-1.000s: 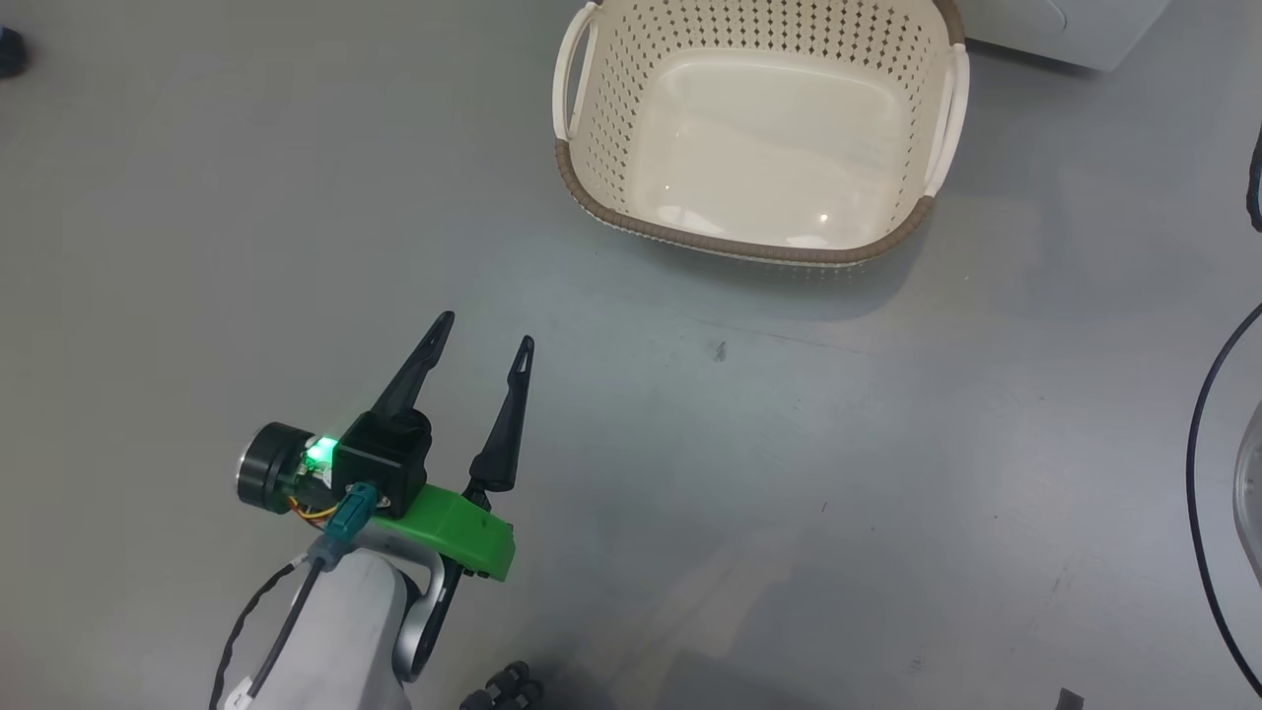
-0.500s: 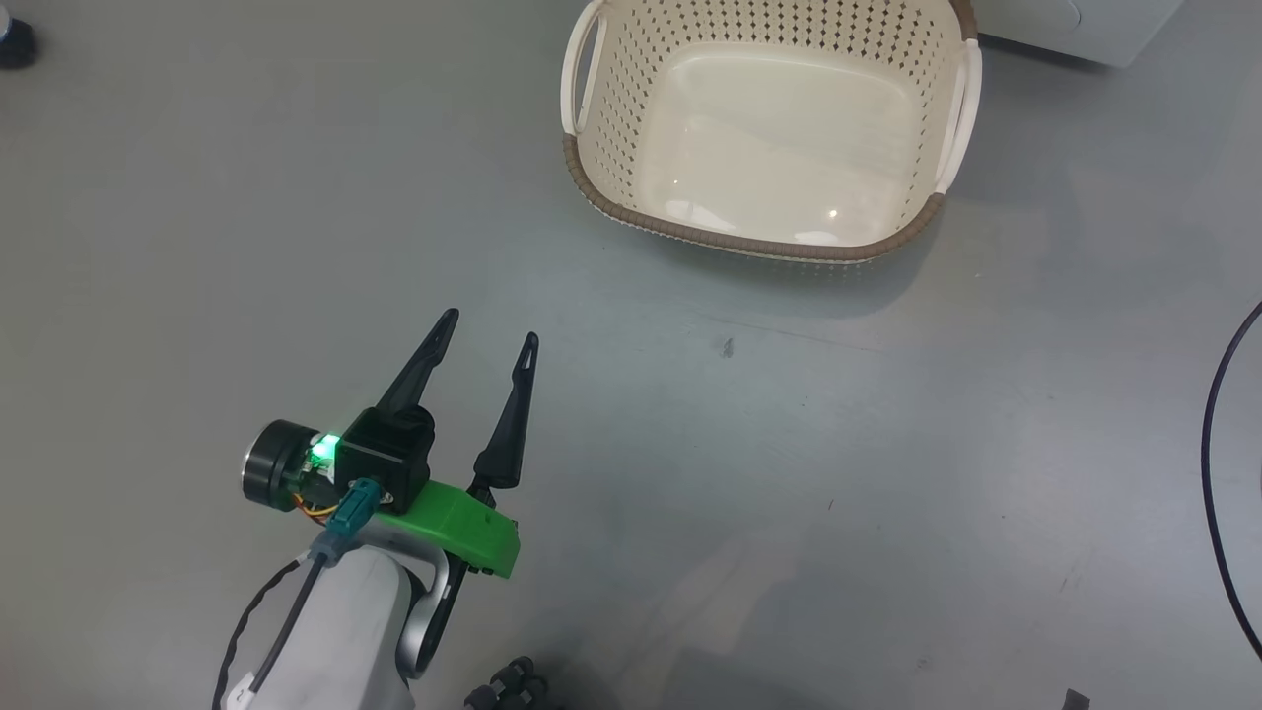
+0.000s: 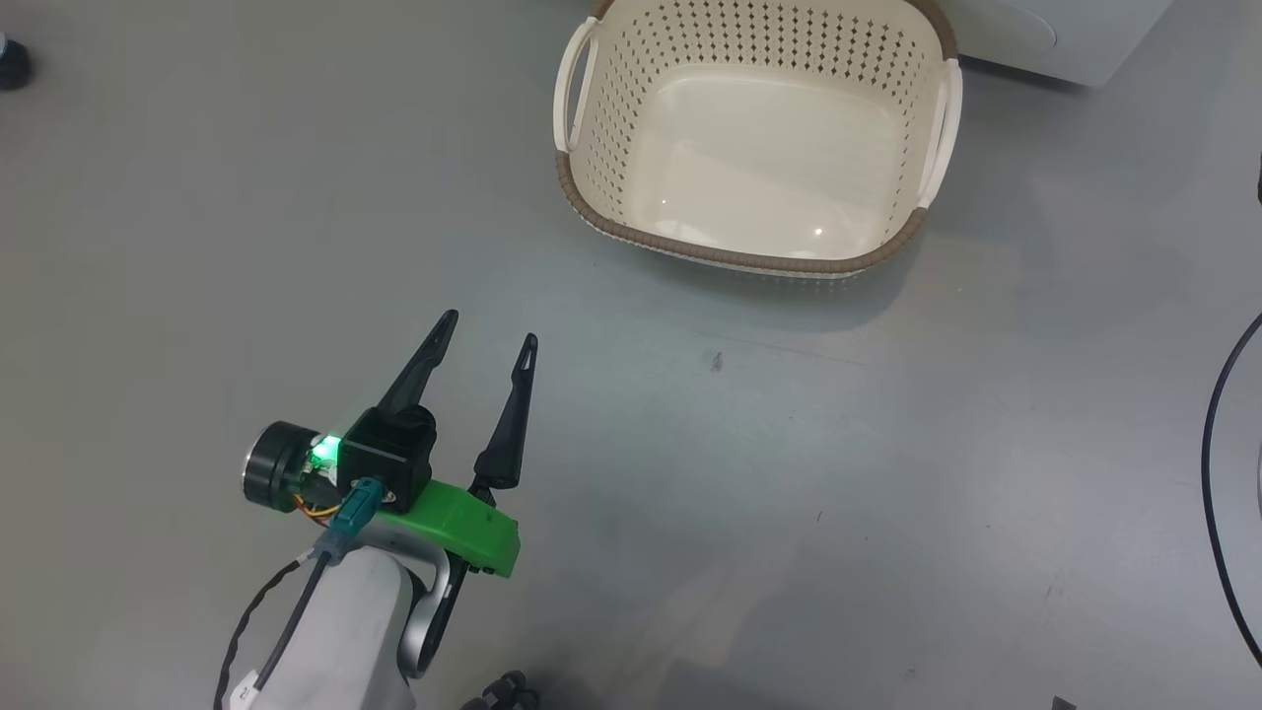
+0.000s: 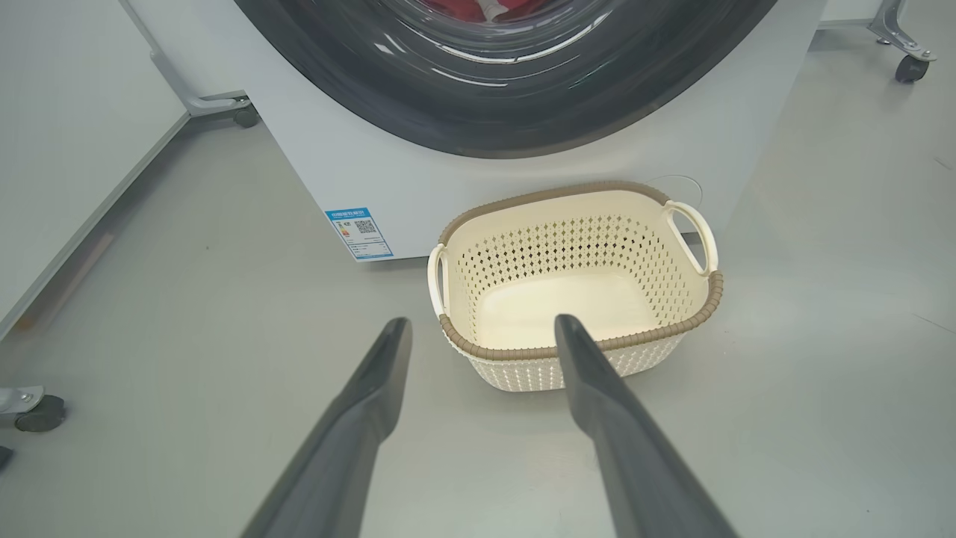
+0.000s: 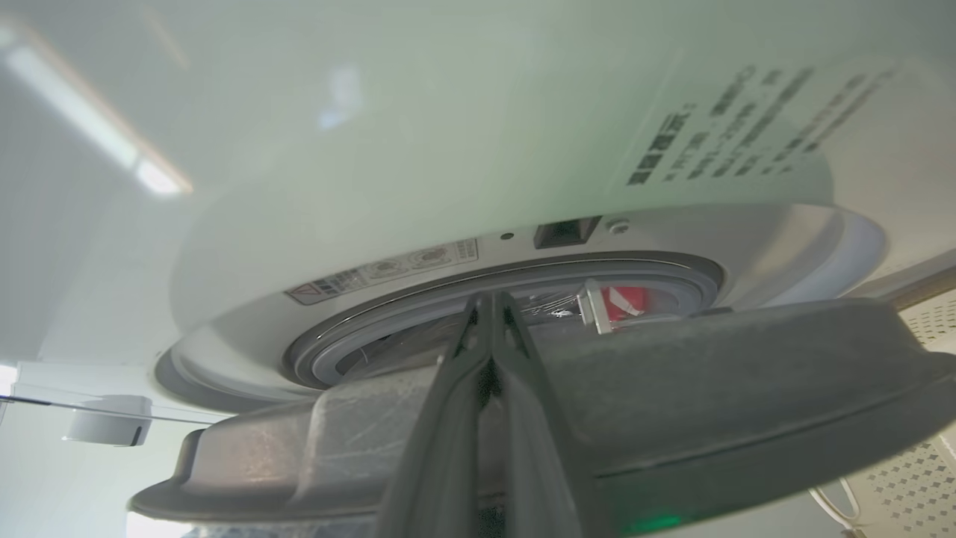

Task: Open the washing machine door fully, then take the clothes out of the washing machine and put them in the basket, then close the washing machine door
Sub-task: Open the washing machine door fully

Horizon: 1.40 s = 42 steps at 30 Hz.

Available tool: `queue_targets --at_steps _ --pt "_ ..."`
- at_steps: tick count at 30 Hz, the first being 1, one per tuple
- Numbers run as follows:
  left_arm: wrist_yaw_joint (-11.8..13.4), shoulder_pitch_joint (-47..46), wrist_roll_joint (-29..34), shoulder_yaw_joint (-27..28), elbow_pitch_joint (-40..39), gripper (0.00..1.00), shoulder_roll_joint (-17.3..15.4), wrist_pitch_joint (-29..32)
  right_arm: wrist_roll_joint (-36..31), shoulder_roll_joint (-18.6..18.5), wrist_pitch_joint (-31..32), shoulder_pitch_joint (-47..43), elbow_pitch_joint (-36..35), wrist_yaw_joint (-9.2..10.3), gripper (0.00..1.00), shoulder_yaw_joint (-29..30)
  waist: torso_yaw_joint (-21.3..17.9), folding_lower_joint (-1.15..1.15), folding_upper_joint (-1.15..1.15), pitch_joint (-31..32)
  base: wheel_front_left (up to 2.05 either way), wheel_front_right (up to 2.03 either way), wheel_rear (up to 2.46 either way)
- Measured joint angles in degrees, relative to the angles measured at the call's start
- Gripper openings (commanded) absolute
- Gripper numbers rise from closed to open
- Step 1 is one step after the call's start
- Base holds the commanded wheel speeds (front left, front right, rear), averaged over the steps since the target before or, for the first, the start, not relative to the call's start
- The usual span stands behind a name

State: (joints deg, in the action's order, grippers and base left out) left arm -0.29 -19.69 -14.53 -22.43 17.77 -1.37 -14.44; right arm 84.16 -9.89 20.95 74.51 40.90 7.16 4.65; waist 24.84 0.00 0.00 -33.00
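The cream basket [image 3: 730,258] stands empty on the grey floor, right in front of the white washing machine [image 4: 418,179]. My left gripper [image 3: 490,328] hovers open and empty over the floor, short of the basket [image 4: 493,347], fingers aimed at it. The glossy black ring of the washing machine door [image 4: 478,112] fills the top of the left wrist view, with red clothes [image 4: 455,7] behind the glass. My right gripper [image 5: 489,299] is shut, its fingers lying across the grey inner side of the door [image 5: 747,373], which stands ajar. Red clothes [image 5: 627,299] show in the drum opening.
A thin black arc [image 3: 1205,473] curves along the right edge of the head view. Caster wheels [image 4: 911,67] [image 4: 37,411] and a white panel [image 4: 60,149] flank the machine. A dark object [image 3: 10,59] sits far left. Bare floor surrounds the left gripper.
The head view has shifted a little, so the basket sits slightly differently in it. A clear bulge at the right edge has left the picture. The left gripper keeps its pose.
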Motion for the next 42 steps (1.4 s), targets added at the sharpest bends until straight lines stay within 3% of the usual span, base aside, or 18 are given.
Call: queue_targets --at_steps 22,42 --pt "0.5 0.0 0.0 0.0 0.1 1.00 0.0 0.0 -0.1 -0.3 3.8 -1.4 2.8 -0.04 0.00 -1.8 -1.1 0.00 0.00 2.0 0.00 0.00 0.00" --pt "0.5 0.0 0.6 0.3 0.3 1.00 0.0 0.0 0.0 0.8 6.2 -4.6 4.3 -1.22 0.00 -2.7 -2.2 0.00 0.00 4.0 0.00 0.00 0.00"
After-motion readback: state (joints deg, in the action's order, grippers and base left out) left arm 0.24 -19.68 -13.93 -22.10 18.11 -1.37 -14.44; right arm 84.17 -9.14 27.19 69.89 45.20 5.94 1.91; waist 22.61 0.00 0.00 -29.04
